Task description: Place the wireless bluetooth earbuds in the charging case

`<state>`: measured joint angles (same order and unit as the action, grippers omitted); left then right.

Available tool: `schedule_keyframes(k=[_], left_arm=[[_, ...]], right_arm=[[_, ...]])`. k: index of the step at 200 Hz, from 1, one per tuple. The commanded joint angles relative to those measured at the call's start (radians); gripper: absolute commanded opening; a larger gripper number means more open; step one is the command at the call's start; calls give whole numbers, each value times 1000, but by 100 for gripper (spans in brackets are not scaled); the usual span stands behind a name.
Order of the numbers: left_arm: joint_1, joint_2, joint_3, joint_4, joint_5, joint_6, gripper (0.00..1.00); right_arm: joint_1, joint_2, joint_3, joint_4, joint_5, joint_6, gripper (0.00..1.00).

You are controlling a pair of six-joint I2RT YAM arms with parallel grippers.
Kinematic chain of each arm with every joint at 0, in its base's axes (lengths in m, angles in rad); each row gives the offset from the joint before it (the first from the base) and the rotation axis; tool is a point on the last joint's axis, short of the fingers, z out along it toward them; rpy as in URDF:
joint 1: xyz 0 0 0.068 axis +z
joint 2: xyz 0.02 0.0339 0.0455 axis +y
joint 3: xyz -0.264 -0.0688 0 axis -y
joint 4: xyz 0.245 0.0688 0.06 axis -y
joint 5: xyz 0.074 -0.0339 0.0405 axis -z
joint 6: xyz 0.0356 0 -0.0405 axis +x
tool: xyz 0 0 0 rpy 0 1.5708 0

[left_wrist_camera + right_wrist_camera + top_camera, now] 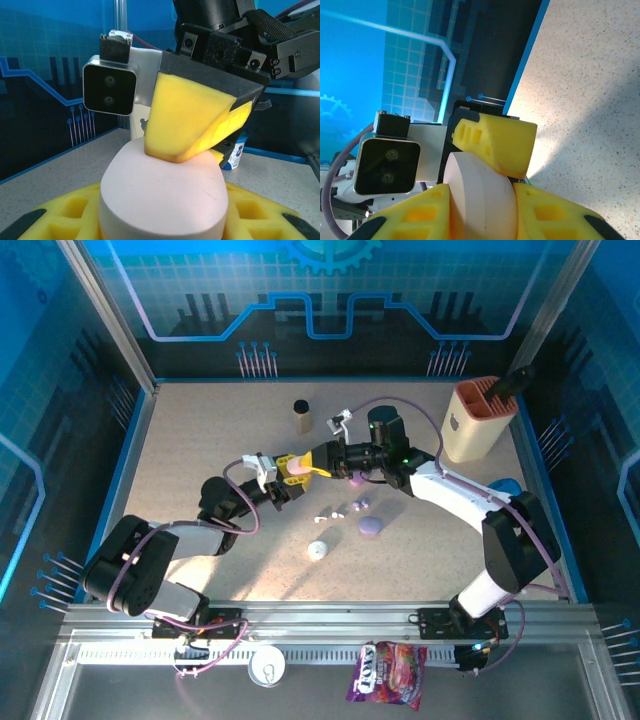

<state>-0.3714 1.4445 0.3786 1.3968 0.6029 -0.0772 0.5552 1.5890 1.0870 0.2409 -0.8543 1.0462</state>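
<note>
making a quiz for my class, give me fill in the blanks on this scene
The left gripper and right gripper both clamp the ___ charging case.
The purple case lies on the ___.
The tan holder stands in the far ___ corner.
Missing: pink, table, right.

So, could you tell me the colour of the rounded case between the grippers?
A pale pink rounded case, clearest in left wrist view.

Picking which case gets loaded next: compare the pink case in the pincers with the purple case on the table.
Colour: the pink case is pale pink, the purple case lilac. Pose: the pink case is held above the table, gripped by the left pincer and right pincer; the purple case lies on the table, untouched. Both are rounded pebbles.
</note>
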Motion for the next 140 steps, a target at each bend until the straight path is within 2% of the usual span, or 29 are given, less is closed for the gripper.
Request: schedule_keyframes(k=[1,22,47,77,110,140], left_arm=[[-8,-13,6,4,17,3,31],[-9,-13,2,3,13,1,36],[-8,-27,-9,-41,3,26,59],[-6,-87,-20,-219,-8,110,80],[-3,-150,-17,-419,0,170,92],[-3,-213,-9,-560,-20,209,98]], right_arm=[[12,1,-9,35,-28,-9,22],[4,0,-11,35,-16,-24,20],[-31,-4,-45,14,42,-48,18],[-92,12,-91,-31,148,-116,16],[-123,104,-68,-144,293,-241,16],[-120,217,-1,-165,345,-287,16]])
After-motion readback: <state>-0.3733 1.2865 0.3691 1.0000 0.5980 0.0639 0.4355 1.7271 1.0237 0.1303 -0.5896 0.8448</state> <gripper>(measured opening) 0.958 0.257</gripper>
